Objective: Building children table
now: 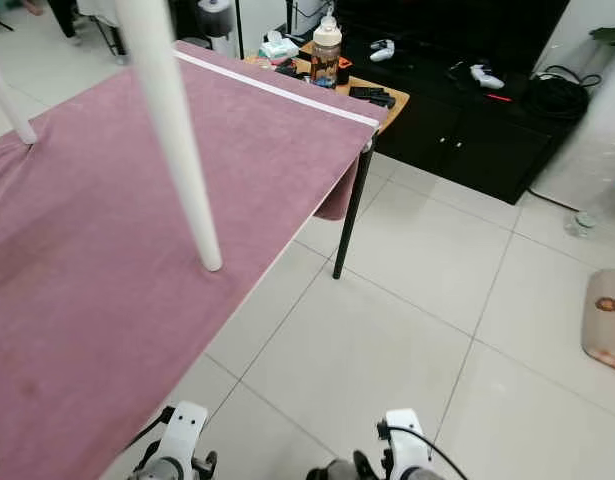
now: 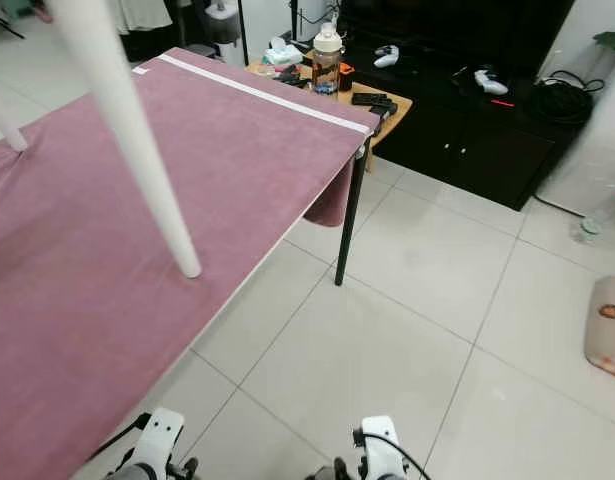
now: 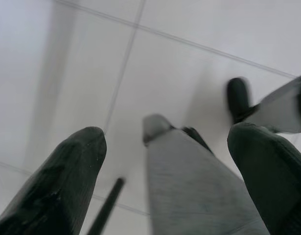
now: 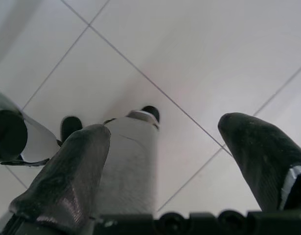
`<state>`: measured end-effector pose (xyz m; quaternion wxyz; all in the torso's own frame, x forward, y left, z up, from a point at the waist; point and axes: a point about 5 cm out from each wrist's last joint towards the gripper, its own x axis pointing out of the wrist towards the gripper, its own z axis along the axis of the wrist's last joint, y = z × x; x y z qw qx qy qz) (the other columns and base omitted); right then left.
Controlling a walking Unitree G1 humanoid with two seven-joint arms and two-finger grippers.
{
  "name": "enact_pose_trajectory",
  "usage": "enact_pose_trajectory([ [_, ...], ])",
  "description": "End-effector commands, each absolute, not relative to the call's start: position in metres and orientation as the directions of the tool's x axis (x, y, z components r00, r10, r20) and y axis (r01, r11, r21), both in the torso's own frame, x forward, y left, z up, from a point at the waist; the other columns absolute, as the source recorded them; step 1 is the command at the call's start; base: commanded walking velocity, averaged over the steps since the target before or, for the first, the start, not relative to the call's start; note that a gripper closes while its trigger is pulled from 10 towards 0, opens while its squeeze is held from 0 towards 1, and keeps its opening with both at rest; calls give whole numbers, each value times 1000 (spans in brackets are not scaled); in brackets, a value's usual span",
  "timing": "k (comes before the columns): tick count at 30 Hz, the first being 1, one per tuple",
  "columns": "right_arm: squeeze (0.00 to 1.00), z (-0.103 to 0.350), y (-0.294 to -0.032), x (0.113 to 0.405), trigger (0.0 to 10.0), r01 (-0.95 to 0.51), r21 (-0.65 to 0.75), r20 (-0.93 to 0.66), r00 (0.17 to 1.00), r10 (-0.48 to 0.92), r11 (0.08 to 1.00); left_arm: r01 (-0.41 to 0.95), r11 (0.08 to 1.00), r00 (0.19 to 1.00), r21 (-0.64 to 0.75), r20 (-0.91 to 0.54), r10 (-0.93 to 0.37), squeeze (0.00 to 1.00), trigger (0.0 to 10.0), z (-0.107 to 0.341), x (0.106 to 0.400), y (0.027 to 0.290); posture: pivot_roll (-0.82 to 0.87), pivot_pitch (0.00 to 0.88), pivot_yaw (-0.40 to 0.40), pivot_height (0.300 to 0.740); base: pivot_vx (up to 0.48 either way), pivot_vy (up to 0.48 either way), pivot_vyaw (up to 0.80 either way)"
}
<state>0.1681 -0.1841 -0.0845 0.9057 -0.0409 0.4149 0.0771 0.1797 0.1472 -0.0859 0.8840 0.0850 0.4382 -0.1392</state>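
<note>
A long white table leg (image 1: 177, 140) slants down from the top of the head view, its rounded end resting on a mauve cloth (image 1: 107, 260). The cloth covers a table with a black metal leg (image 1: 352, 215). A second white leg (image 1: 7, 102) stands on the cloth at the far left. Both arms hang low beside my body over the tiled floor. In the left wrist view my left gripper (image 3: 167, 134) is open with nothing held. My right gripper (image 4: 165, 127) is open too, with my own grey leg below it.
A small wooden table holds a drink bottle (image 1: 326, 50), tissues and black remotes beyond the cloth's far end. A black TV cabinet (image 1: 467, 135) with game controllers runs along the back. A flat cushion (image 1: 607, 320) lies at the right on the tiled floor (image 1: 387, 340).
</note>
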Motion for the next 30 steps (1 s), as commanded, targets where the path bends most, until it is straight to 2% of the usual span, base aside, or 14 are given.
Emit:
enact_pose_trajectory([
  [1, 0, -89, -183, 159, 10000, -173, -3, -781, 616, 106, 985, 327, 944, 561, 37, -812, -162, 0, 10000, -88, 175, 152, -61, 75, 61, 740, 0, -341, 0],
  [23, 0, -90, -184, 158, 10000, -171, -6, -781, 616, 102, 985, 337, 941, 561, 37, -810, -169, 0, 10000, -88, 175, 150, -68, 76, 65, 740, 0, -278, 0],
  [26, 0, -90, -184, 157, 10000, -167, -5, -782, 615, 101, 986, 336, 941, 561, 35, -810, -170, 0, 10000, -88, 175, 150, -70, 76, 66, 740, 0, 0, 0],
  [30, 0, -90, -184, 156, 10000, -166, -4, -782, 615, 100, 986, 321, 947, 555, 30, -816, -162, 0, 10000, -89, 175, 150, -71, 77, 66, 740, 0, 445, 0],
])
